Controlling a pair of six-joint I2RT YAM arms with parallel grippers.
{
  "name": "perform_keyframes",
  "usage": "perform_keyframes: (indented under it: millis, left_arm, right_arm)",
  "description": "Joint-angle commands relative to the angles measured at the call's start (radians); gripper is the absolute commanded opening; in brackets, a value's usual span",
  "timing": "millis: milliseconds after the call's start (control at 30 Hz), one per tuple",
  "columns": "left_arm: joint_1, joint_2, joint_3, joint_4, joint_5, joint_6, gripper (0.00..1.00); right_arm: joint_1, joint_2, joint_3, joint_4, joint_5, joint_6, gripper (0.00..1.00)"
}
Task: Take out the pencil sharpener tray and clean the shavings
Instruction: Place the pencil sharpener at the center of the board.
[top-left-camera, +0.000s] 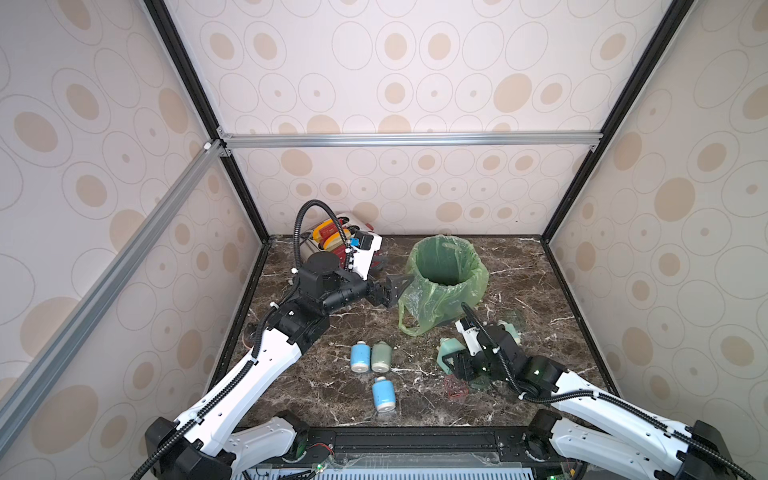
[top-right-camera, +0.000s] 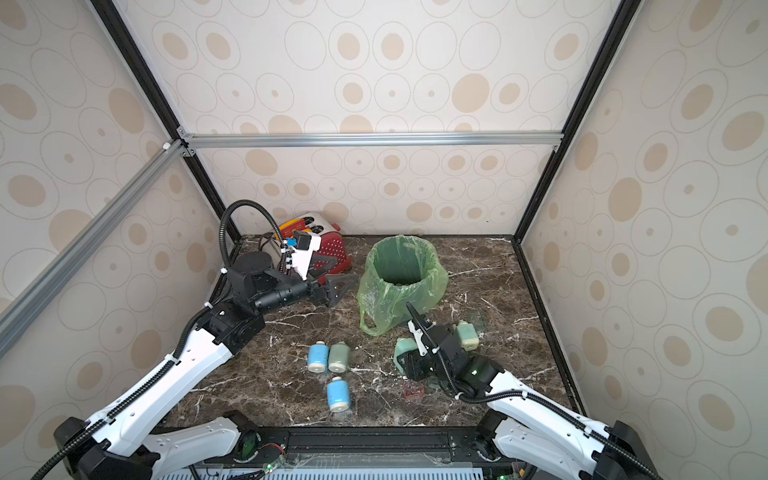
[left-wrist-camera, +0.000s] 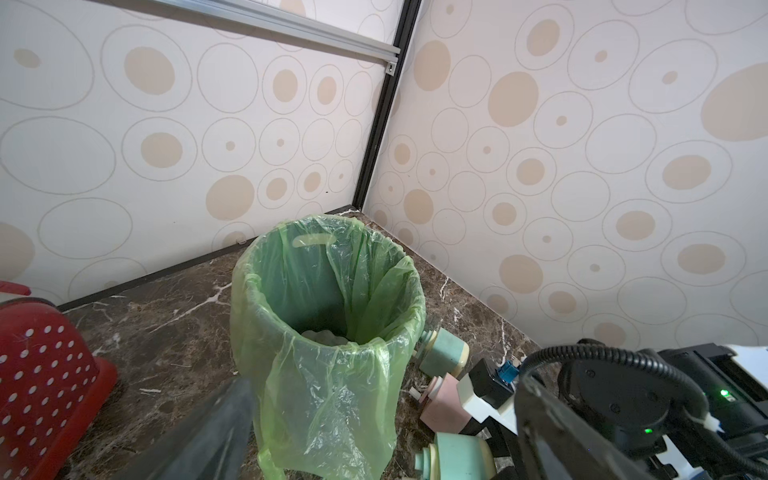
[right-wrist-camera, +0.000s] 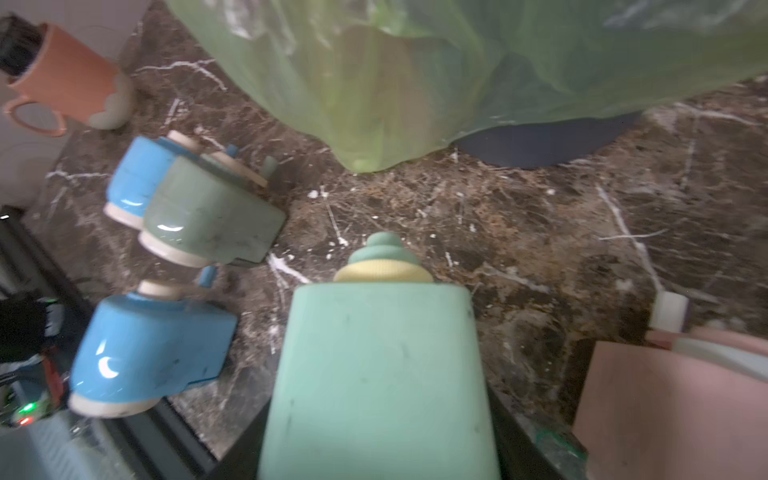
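Pencil sharpener, the mint one, is lying near right, your right gripper clamping its body, probably steadying it for emptying. Your left gripper is hovering spread and empty beside the lined bin.

6 sharpeners, 1 bin, 1 toaster.

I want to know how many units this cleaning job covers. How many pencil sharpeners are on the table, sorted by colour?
Blue sharpeners: 2
Sage-green sharpener: 1
Mint sharpeners: 2
Pink sharpener: 1 (hidden under the arm in both top views)
Total: 6
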Motion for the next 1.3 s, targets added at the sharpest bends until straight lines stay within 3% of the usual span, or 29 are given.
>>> perform_keyframes:
  millis: [0, 100, 267, 467, 667, 1100, 1133, 1200, 1267]
  left_arm:
    - [0.003, -0.006, -0.005, 0.020, -0.028, -0.011, 0.99]
    - [0.003, 0.003, -0.004, 0.023, -0.018, -0.014, 0.99]
    - [0.003, -0.004, -0.008, 0.022, -0.020, -0.010, 0.99]
    - [0.003, 0.000, -0.015, 0.038, -0.015, -0.017, 0.99]
    - [0.003, 0.001, -0.015, 0.040, -0.014, -0.016, 0.99]
    - [0.003, 0.002, -0.019, 0.042, -0.022, -0.018, 0.99]
    - [0.003, 0.002, -0.019, 0.040, -0.026, -0.018, 0.99]
    - [0.003, -0.005, -0.022, 0.036, -0.054, -0.018, 0.99]
    - [0.003, -0.013, -0.031, 0.035, -0.108, -0.022, 0.99]
  right_arm:
    - [0.036, 0.027, 0.007, 0.086, 0.198, 0.033, 0.26]
    - [0.050, 0.076, 0.023, 0.040, 0.294, 0.085, 0.27]
    - [0.073, 0.113, 0.006, 0.015, 0.354, 0.125, 0.32]
    - [0.088, 0.103, -0.027, 0.030, 0.364, 0.142, 0.55]
    - [0.093, 0.115, -0.025, 0.034, 0.357, 0.140, 0.66]
    - [0.110, 0.078, 0.015, 0.004, 0.350, 0.104, 0.76]
    - [0.117, 0.064, 0.026, 0.000, 0.343, 0.082, 0.80]
    - [0.130, 0.042, 0.049, -0.003, 0.322, 0.038, 0.99]
    - [0.150, 0.028, 0.083, -0.039, 0.331, 0.015, 0.99]
